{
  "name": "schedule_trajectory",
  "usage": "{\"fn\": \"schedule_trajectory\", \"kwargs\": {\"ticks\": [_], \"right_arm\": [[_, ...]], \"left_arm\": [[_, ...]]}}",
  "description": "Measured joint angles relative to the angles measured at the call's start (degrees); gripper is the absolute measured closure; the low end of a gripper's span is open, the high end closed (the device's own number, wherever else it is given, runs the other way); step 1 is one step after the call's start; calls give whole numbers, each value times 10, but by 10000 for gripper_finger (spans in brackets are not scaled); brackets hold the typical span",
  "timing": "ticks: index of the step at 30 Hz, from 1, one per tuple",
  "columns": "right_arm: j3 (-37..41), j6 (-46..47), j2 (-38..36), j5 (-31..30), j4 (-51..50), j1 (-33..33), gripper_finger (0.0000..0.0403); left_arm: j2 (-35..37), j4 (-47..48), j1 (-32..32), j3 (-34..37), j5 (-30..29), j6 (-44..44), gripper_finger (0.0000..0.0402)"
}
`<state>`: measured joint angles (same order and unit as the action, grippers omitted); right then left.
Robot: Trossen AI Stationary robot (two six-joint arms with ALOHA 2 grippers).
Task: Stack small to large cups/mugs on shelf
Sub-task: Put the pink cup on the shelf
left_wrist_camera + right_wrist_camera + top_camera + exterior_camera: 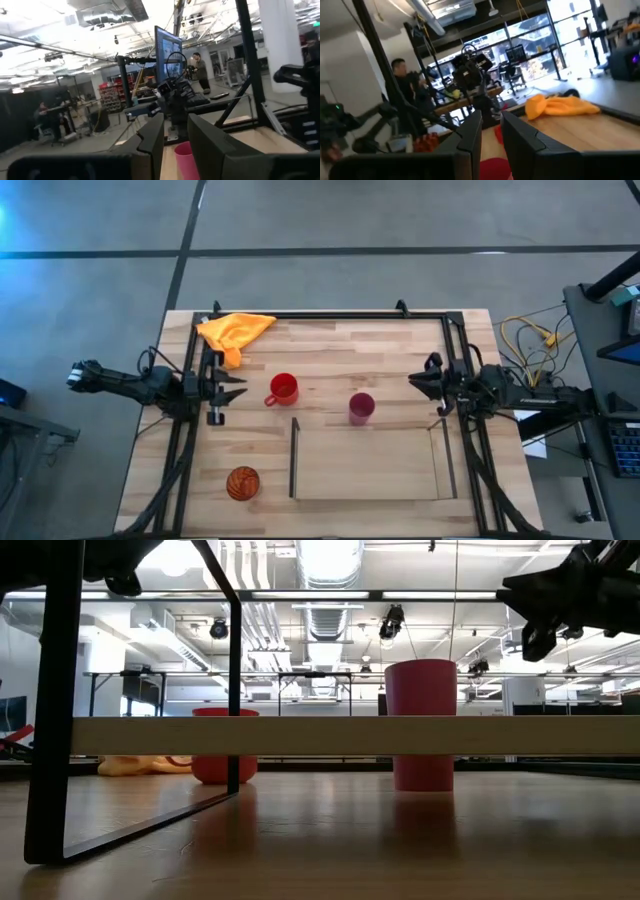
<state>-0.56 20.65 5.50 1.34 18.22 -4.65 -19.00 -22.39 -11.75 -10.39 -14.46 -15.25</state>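
The red mug (283, 389) stands on the table, its handle toward the left. The magenta tumbler (361, 408) stands upright right of it, just beyond the shelf (368, 470), a light board with dark end panels. The round orange object with dark lines (243, 482) sits near the table's near left corner, left of the shelf. My left gripper (240, 387) hovers open at the table's left edge, pointing at the mug. My right gripper (412, 381) hovers open at the right side, pointing left at the tumbler. In the low view the mug (215, 755) and the tumbler (421, 690) show behind the shelf board (350, 736).
A yellow-orange cloth (235, 330) lies crumpled at the far left corner. A black frame (330, 314) runs along the table's edges. Bare wood lies between mug and tumbler and beyond them. People show in the room behind, in both wrist views.
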Motion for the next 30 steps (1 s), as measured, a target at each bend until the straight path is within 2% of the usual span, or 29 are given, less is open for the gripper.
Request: {"fn": "schedule_trajectory", "kwargs": {"ticks": [3, 6, 11, 15, 17, 21, 26, 30], "right_arm": [[0, 21, 3, -1, 16, 0, 335], [-24, 21, 14, -18, 15, 0, 335], [-121, -60, 58, -44, -38, 0, 335], [-232, -90, 114, -44, -166, 0, 335], [-283, -89, 148, -45, -237, 0, 335], [-364, -87, 217, -45, -326, 0, 335], [-428, -92, 293, -44, -376, 0, 335], [-451, -118, 342, -45, -391, 0, 335]], "left_arm": [[0, 49, 0, -24, -77, 153, 327], [-2, 193, 0, -71, -77, 243, 327], [-36, 340, 0, -199, 6, 265, 327], [-77, 416, 0, -315, 7, 253, 327], [-96, 424, 0, -359, 7, 254, 327], [-115, 372, 0, -422, 10, 264, 327], [-109, 309, 0, -467, 10, 267, 327], [-91, 305, 0, -479, 13, 270, 327]]}}
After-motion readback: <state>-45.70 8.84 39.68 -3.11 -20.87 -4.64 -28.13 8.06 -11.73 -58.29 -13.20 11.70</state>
